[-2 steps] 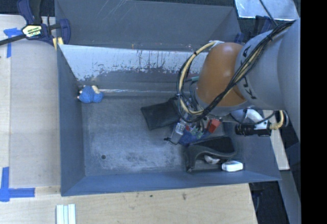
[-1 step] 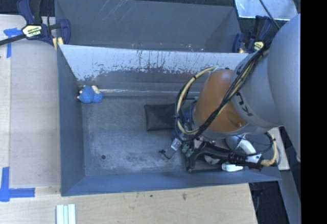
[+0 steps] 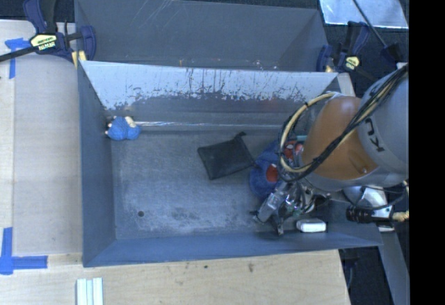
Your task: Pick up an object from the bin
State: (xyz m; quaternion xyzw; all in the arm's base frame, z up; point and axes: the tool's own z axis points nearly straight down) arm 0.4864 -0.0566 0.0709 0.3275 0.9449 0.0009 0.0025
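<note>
so the gripper (image 3: pixel 277 213) is down in the front right corner of the bin (image 3: pixel 97 178), right up against a crumpled blue thing (image 3: pixel 263 170) with a red bit on it (honestly can't tell if it's clamped or loose), white little tube (image 3: pixel 311 226) just beside, black flat piece (image 3: pixel 224 156) nearby

No legible txt; dark lettering on arm (image 3: pixel 373 135) unreadable.

A toy figure (image 3: pixel 124 129) is set in the far left corner of the bin (image 3: pixel 167 199). A flat pouch (image 3: pixel 226 156) is laid near the middle. Just right of it a crumpled cloth (image 3: pixel 263 173) is found, with the gripper (image 3: pixel 277 212) placed at its near side. A small tube (image 3: pixel 311 226) is laid just right of the gripper, by the near wall.
</note>
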